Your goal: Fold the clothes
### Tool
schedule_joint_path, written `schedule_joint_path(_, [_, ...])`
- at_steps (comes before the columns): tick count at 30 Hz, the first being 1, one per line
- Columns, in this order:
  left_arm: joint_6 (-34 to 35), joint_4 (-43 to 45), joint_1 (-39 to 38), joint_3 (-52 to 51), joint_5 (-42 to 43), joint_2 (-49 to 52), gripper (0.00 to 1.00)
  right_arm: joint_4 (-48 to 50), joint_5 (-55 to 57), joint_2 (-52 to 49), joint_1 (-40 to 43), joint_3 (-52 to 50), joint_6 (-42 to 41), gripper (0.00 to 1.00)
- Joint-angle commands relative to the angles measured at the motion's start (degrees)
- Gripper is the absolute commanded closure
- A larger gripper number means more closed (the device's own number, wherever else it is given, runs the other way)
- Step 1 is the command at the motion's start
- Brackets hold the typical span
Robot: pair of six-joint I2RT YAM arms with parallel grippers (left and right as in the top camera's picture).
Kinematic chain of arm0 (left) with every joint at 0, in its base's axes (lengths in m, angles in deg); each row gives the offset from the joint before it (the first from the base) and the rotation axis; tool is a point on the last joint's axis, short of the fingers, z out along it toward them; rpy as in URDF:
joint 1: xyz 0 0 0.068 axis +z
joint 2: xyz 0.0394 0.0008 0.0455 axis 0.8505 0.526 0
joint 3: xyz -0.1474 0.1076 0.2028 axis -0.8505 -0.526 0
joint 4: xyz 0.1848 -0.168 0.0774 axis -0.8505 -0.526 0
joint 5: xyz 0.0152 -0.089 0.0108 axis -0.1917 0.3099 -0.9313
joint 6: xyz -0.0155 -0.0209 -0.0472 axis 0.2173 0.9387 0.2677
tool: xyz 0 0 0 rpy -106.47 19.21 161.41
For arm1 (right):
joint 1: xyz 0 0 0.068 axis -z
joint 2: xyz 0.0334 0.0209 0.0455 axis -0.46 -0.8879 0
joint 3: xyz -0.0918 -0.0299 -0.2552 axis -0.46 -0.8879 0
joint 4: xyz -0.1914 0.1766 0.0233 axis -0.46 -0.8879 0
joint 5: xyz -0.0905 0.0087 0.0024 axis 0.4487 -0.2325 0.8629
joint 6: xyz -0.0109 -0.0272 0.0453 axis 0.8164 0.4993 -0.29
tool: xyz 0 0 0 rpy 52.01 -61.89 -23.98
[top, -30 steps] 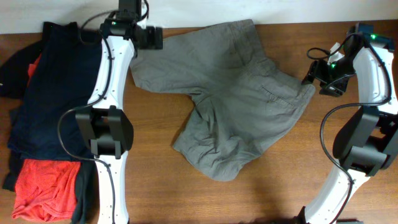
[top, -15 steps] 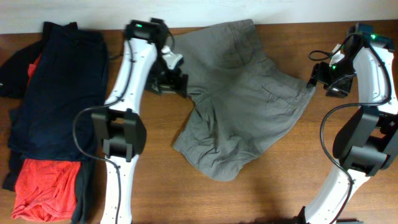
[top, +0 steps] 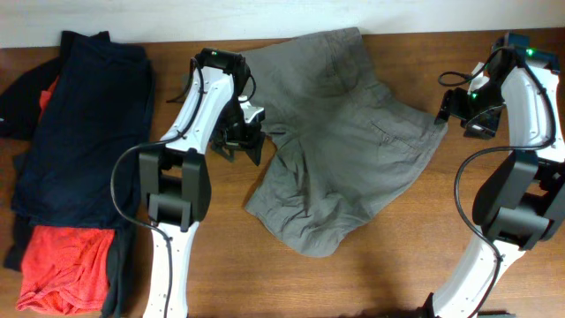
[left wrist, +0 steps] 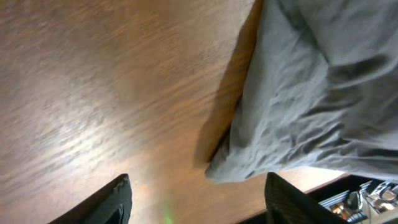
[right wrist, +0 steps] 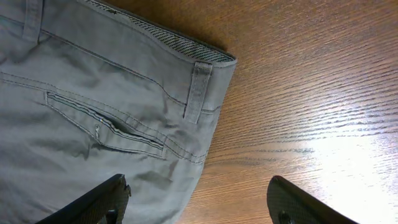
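Observation:
The grey-olive shorts (top: 353, 132) lie wrinkled across the middle of the table, waistband to the right and legs to the left and front. My left gripper (top: 243, 146) is open and empty, low over bare wood beside the left leg's edge. The left wrist view shows that fabric edge (left wrist: 298, 106) ahead of the open fingers (left wrist: 199, 208). My right gripper (top: 459, 110) is open and empty at the waistband's right corner. The right wrist view shows the waistband, a belt loop (right wrist: 198, 90) and a back pocket, with one finger over the cloth and the other over wood (right wrist: 199, 208).
A large navy-blue garment (top: 88, 132) and an orange-red garment (top: 57, 265) lie piled at the table's left side. The table's far edge (top: 424, 35) runs just behind the shorts. Both arm bases stand at the front left and front right.
My left arm has swung from the far edge of the table toward the front, and its gripper now sits by the shorts' left leg. The right arm has barely moved.

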Motion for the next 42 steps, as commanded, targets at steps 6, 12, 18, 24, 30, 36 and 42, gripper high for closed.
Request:
schedule_joint_path(6, [2.3,1.6,0.0,-18.2,-3.0,-19.1,0.04,0.0,0.8,1.7,-0.4,1.0,0.4,0.21])
schedule_joint_path(12, [1.0,16.9,-0.7,-33.4,-2.7,-25.5,0.01,0.0,0.4,1.7,-0.4,1.0,0.4,0.21])
schedule_joint_path(18, [-4.5,31.1,-1.7,-48.4,-2.8,-25.7,0.04,0.0,0.5,1.7,-0.4,1.0,0.4,0.21])
schedule_joint_path(24, [-8.2,34.0,-2.7,-49.9,-0.8,-25.7,0.08,0.2,0.5,1.7,-0.4,1.0,0.4,0.21])
schedule_joint_path(30, [-12.8,38.1,-6.8,-52.2,0.7,-25.7,0.20,0.5,0.5,1.7,-0.4,1.0,0.4,0.21])
schedule_joint_path(36, [-12.8,38.9,-8.9,-53.7,0.4,-25.7,0.96,0.8,0.4,1.7,-0.4,1.0,0.4,0.21])
schedule_joint_path(42, [-3.6,38.2,-5.5,-53.7,-11.1,-25.7,0.99,0.3,0.5,1.7,-0.4,1.0,0.4,0.21])
